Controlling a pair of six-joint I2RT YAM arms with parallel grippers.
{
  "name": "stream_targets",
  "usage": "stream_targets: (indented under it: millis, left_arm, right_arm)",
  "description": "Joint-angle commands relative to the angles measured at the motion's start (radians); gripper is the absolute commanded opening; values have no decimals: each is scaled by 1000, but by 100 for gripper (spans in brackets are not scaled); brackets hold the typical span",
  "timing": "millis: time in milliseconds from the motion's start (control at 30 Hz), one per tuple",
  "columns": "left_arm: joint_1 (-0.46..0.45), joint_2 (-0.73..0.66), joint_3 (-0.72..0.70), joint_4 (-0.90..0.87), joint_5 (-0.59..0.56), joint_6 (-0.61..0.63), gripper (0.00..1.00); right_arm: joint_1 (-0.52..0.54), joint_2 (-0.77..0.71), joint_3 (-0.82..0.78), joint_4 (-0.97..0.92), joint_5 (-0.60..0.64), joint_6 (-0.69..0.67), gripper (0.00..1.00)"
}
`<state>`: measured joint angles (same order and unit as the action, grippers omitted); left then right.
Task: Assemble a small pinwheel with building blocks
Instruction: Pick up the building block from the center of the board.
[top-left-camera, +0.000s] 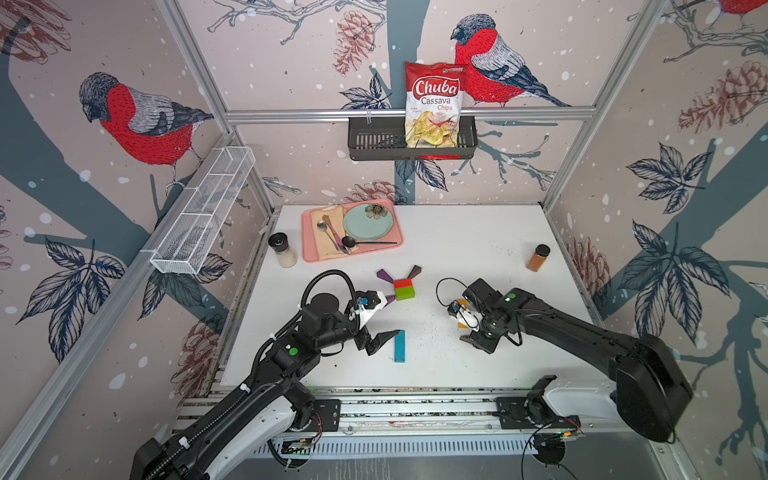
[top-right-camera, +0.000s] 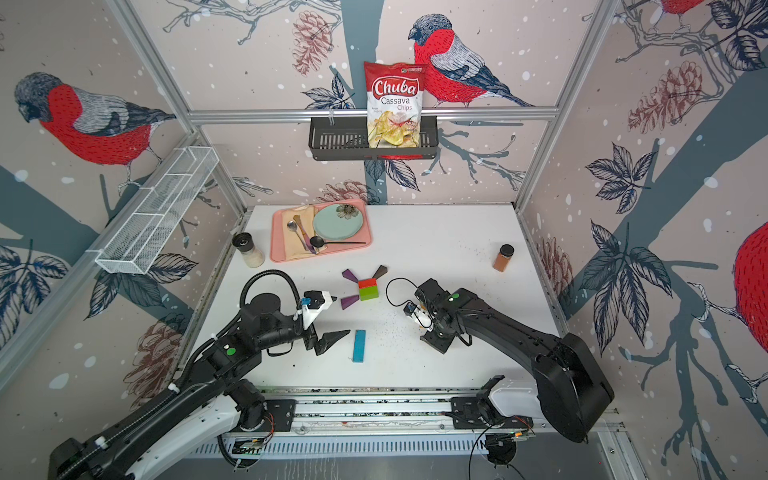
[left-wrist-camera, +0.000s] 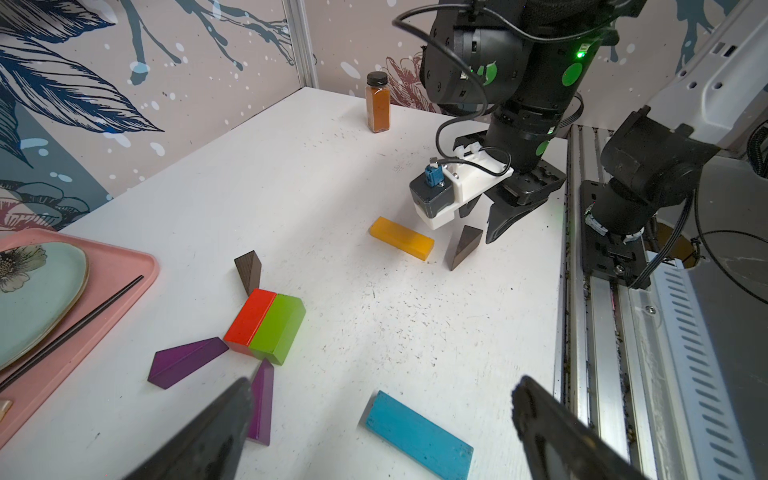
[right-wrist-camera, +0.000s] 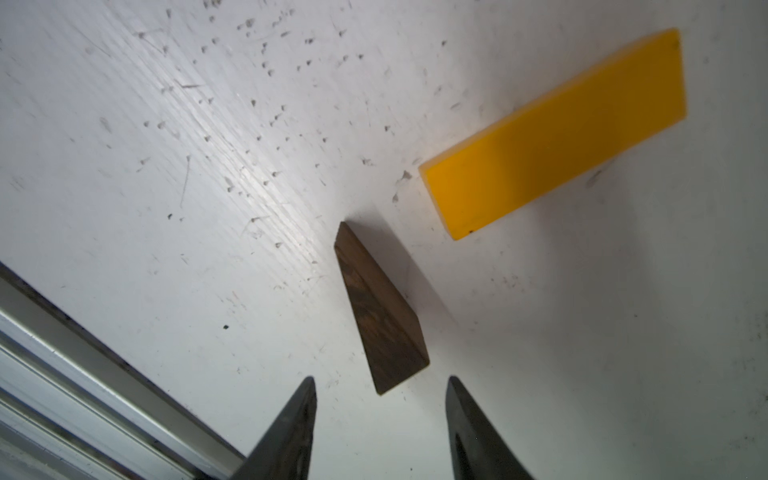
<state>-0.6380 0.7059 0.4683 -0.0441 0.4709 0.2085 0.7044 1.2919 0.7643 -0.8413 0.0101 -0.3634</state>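
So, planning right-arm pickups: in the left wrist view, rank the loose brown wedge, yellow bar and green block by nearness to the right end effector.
1. Loose brown wedge, just ahead of the right end effector.
2. Yellow bar, beside that wedge.
3. Green block, at the centre.

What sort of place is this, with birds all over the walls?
Likely a robot test booth staged as a kitchen corner: two arms on a rail, aluminium framing, a pink tray with a plate.

partial pinwheel (top-left-camera: 404, 288); blue bar (top-left-camera: 400, 346), yellow bar (left-wrist-camera: 401, 237), brown wedge (right-wrist-camera: 380, 316) loose
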Motion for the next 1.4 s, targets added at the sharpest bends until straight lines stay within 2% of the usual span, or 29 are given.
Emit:
stream_targets:
  millis: [0, 267, 733, 1367]
  left_arm:
    - [0, -2, 9, 23, 7, 11, 97]
    - [0, -3, 10, 17, 5, 10, 97]
    - [0, -1, 13, 15, 3, 9, 97]
    - [0, -3, 17, 8, -27, 7, 97]
  right_arm:
    - [2, 16, -6, 3, 14, 4, 49]
    - [3, 79, -5, 46, 19, -19, 45]
    - [2, 100, -14, 71, 20, -34, 38]
    - [0, 95, -20, 99, -9, -67, 19]
